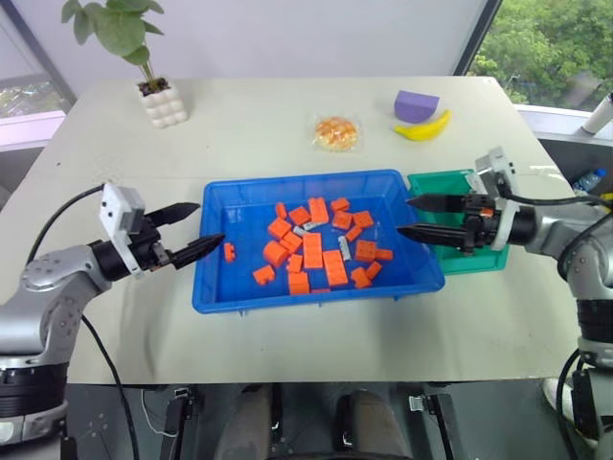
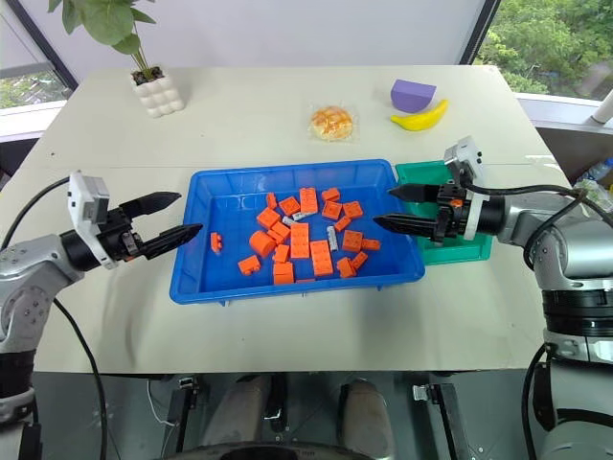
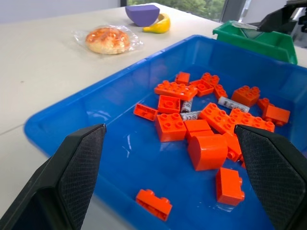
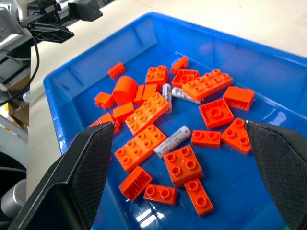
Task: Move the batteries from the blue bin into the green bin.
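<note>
A: How far along are we?

B: By my reading, barely started. Three batteries (image 4: 172, 141) lie in the blue bin (image 1: 215, 287) among the orange bricks (image 1: 312, 249): one just ahead of the right gripper (image 1: 414, 218) and between its fingers' lines, two more (image 4: 184, 94) beyond it, touching bricks. What shows of the green bin (image 1: 436, 181) looks empty, though its floor is mostly hidden behind the right arm, so I cannot swear to it.

A: And the fingers?

B: Both pairs stand wide apart and hold nothing. The left gripper (image 1: 188, 230) hovers at the blue bin's near-left rim, tips pointing inward. The right gripper hovers over the opposite rim, tips pointing in over the bricks, with the green bin just behind its fingers.

A: So everything is left to do?

B: As far as I can see, yes: each battery has to be picked out and carried over.

A: What stands in the way?

B: The bricks. They crowd the batteries; the far two are wedged against bricks, so a wide-spread finger may catch a brick along with the battery. The nearest one lies freer, with bare floor on one side.

A: Anything else around?

B: A wrapped bun (image 1: 336, 133), a banana (image 1: 422, 128), a purple block (image 1: 416, 104) and a potted plant (image 1: 158, 96) sit well beyond the fingers, out of the path
</note>
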